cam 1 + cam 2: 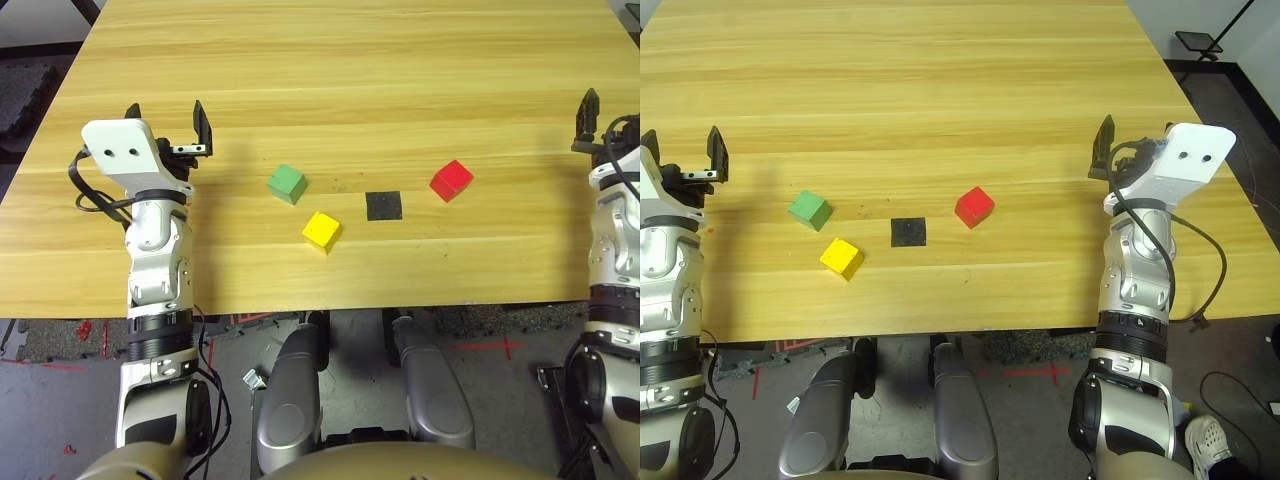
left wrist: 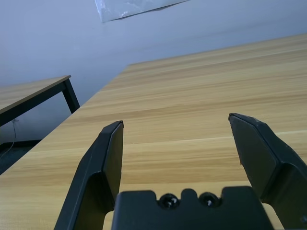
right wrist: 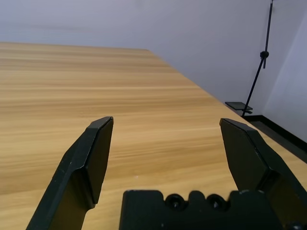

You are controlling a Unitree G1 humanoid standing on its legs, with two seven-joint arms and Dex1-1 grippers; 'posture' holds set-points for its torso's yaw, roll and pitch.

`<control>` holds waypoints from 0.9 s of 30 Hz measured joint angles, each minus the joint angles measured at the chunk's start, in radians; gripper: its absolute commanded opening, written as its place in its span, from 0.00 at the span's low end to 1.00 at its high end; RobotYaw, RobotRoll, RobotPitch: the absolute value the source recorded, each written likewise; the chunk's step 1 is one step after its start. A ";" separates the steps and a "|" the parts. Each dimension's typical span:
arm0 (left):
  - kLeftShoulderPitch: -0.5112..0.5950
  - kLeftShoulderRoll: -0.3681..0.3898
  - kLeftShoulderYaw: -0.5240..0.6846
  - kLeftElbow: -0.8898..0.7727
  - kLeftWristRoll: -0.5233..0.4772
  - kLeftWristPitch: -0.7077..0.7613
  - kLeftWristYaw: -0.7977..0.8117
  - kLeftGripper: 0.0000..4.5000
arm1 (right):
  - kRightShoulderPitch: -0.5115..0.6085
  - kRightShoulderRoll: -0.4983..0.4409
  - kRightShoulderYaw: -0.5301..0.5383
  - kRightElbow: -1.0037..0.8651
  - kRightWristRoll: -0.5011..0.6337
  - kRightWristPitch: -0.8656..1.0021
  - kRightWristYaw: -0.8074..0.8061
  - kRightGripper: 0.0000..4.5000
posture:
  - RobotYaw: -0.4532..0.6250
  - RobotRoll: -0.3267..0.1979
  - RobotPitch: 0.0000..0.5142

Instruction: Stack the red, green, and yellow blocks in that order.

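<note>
on the left of a wood-grain desk (image 1: 330, 280), the robot's left claw (image 2: 176, 120) is standing wide open with nothing between its fingers; to the right of it, the green block (image 1: 287, 184) is sitting on the desk, turned at an angle; the yellow block (image 1: 322, 231) is lying just beside it, a little nearer to the robot, the two not touching; next along, a flat black square patch (image 1: 384, 206) is resting on the surface, with no block on it; beyond it, the red block (image 1: 451, 181) is sitting alone, also turned at an angle; at the far right, the right claw (image 3: 167, 120) is also standing wide open and holding nothing, well apart from the red block;

the stacking is, as far as can be judged, waiting at its very start, since all three blocks are sitting separately; the next move is probably calling for the right claw, the nearer one to red, to be reaching in and lining its fingers up with the block's turned sides, perhaps setting it on the patch as a base; green and then yellow are likely following on top, if the order is running from the bottom up;

no brand, label or readable writing is showing on the blocks, patch or desk
</note>
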 measured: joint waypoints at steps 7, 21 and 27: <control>0.015 0.003 0.009 -0.003 0.000 0.001 0.003 0.99 | -0.001 0.012 0.006 0.024 -0.003 -0.020 0.005 1.00 | 0.66 0.79 0.60; -0.011 0.061 -0.009 0.001 -0.158 0.014 -0.301 0.99 | -0.025 -0.052 0.034 -0.059 0.031 0.079 0.132 1.00 | 0.65 0.72 0.54; -0.030 0.167 -0.067 0.028 -0.262 0.083 -0.608 0.99 | -0.023 -0.110 0.043 -0.175 0.162 0.295 0.293 1.00 | 0.65 0.69 0.55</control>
